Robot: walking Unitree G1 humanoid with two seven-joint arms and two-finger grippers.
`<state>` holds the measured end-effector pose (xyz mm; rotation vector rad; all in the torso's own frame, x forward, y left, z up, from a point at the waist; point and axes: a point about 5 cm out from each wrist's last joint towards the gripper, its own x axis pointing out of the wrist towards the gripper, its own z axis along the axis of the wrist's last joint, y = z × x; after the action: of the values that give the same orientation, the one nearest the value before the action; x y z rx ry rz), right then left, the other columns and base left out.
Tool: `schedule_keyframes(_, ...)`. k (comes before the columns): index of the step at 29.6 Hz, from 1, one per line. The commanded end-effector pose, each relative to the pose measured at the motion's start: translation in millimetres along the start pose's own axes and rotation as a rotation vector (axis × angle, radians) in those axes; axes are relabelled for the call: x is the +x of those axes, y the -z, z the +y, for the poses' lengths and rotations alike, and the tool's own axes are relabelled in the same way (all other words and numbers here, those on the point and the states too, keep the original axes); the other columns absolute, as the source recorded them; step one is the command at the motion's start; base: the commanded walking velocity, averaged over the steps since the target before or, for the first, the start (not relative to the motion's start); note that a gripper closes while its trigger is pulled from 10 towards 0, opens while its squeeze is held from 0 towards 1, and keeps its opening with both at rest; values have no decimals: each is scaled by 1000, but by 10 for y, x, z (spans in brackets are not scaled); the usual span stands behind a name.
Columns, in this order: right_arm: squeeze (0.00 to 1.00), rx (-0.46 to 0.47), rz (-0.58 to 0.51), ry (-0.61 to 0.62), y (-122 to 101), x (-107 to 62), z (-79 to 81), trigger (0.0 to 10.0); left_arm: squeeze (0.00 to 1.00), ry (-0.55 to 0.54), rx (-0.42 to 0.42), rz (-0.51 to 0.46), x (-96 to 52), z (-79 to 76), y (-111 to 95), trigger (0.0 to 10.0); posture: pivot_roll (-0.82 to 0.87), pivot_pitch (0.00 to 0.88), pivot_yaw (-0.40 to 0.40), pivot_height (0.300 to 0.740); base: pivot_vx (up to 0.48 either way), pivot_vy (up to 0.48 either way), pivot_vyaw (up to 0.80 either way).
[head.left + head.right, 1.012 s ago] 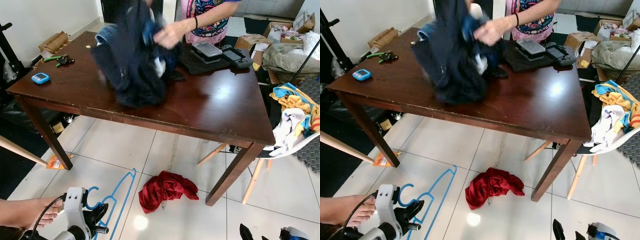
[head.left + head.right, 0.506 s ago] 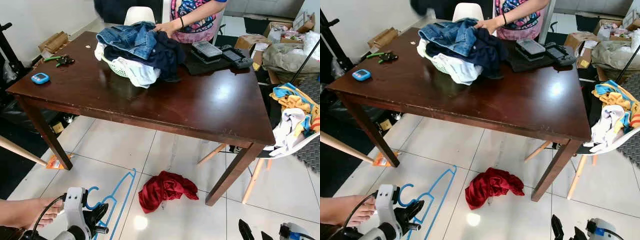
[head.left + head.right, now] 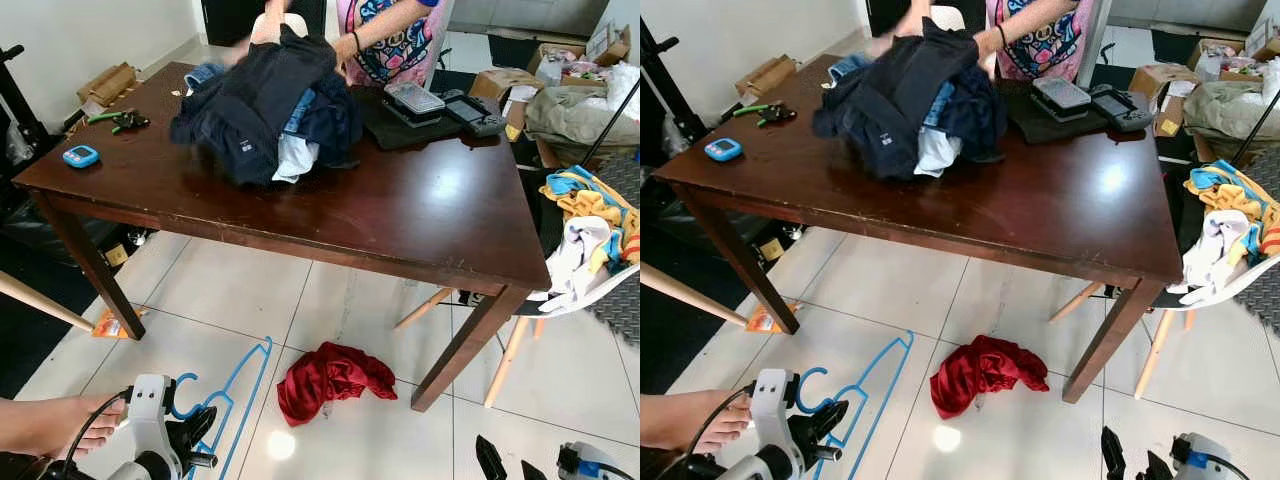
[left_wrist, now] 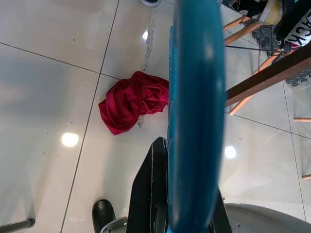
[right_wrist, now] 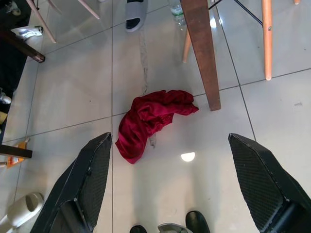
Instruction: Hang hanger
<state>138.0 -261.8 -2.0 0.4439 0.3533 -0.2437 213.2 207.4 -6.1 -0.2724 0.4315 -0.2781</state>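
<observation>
A blue plastic hanger [image 3: 243,388] hangs low over the tiled floor at the lower left. My left gripper [image 3: 203,440] is shut on it near its hook. In the left wrist view the blue hanger bar [image 4: 195,121] runs close past the camera, over one black finger [image 4: 153,194]. My right gripper [image 5: 177,187] hangs low at the lower right, open, with its two fingers [image 5: 92,184] spread wide and nothing between them. A red garment [image 3: 330,378] lies crumpled on the floor between the two grippers, beside a table leg.
A dark wooden table [image 3: 430,215] stands ahead. On it lies a pile of dark clothes [image 3: 262,105] that a person [image 3: 385,40] handles from the far side. A chair heaped with clothes [image 3: 590,240] stands at the right. A person's bare foot [image 3: 50,425] rests at the lower left.
The person has dropped a dark garment over the pile on the table. Both grippers and the hanger have stayed where they were.
</observation>
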Motion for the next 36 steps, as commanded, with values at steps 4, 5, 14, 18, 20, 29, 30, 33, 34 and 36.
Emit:
schedule_keyframes(4, 0, 18, 19, 13, 32, -32, 4, 10000, 0, -12, -11, 31, -51, 43, 71, 10000, 26, 160, -16, 740, 0, 0, 0)
schedule_keyframes(5, 0, 18, 20, 14, 27, -36, 10, 10000, 0, -12, -11, 30, -50, 43, 69, 10000, 26, 160, -16, 740, 0, 0, 0)
schedule_keyframes(14, 0, 20, 27, 17, 29, -35, 0, 10000, 0, -10, -9, 31, -48, 41, 63, 10000, 26, 162, -16, 740, 0, 0, 0)
schedule_keyframes(18, 0, 26, 36, 15, 48, -26, -27, 10000, 0, -11, -9, 30, -46, 40, 62, 10000, 28, 160, -17, 740, 0, 0, 0)
schedule_keyframes(20, 0, 30, 40, 13, 56, -23, -37, 10000, 0, -12, -9, 30, -45, 39, 61, 10000, 28, 160, -17, 740, 0, 0, 0)
schedule_keyframes(29, 0, -29, 47, 3, 55, 42, -44, 10000, 0, -57, 24, 9, -55, 82, 29, 10000, 35, 134, -16, 740, 0, 0, 0)
schedule_keyframes(30, 0, -29, 47, 3, 55, 42, -44, 10000, 0, -57, 24, 9, -55, 82, 29, 10000, 35, 134, -16, 740, 0, 0, 0)
schedule_keyframes(33, 0, -45, -7, 1, -150, 175, -35, 10000, 0, -113, 151, -31, -33, 118, -114, 10000, 36, 132, -15, 740, 0, 0, 0)
schedule_keyframes(34, 0, -34, -64, -38, -343, 255, 20, 10000, 0, -139, 177, -68, 2, 136, -251, 10000, 46, 125, -19, 740, 0, 0, 0)
schedule_keyframes(36, 0, -27, -103, -69, -475, 302, 65, 10000, 0, -156, 188, -94, 25, 147, -345, 10000, 47, 124, -19, 740, 0, 0, 0)
